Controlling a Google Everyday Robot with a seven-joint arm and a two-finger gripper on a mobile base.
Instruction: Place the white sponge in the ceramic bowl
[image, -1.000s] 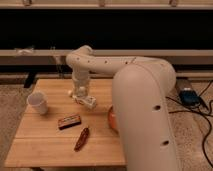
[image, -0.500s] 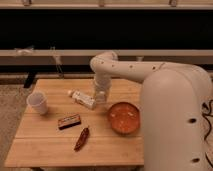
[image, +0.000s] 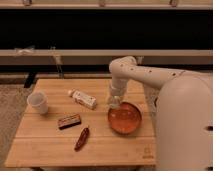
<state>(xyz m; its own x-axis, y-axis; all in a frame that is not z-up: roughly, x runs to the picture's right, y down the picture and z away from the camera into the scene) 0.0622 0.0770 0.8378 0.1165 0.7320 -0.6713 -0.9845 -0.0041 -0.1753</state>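
The ceramic bowl (image: 125, 120) is a round orange-terracotta dish on the right part of the wooden table (image: 45, 145). My gripper (image: 114, 103) hangs down from the white arm over the bowl's upper left rim. It is opening to let go of a small pale block, the white sponge (image: 114, 105), which is mostly hidden by the fingers. The sponge is being released just above the rim and is not lying in the bowl.
A long white bottle-like item (image: 83, 99) lies left of the gripper. A small white cup (image: 38, 102) stands at the table's left. A brown bar (image: 69, 121) and a dark red pepper-like item (image: 82, 138) lie in front. My arm's bulky white body (image: 185, 125) fills the right.
The arm has swung right, carrying the gripper from beside the white bottle-like item to the bowl's left rim. The bowl, hidden a second ago, is in full view.
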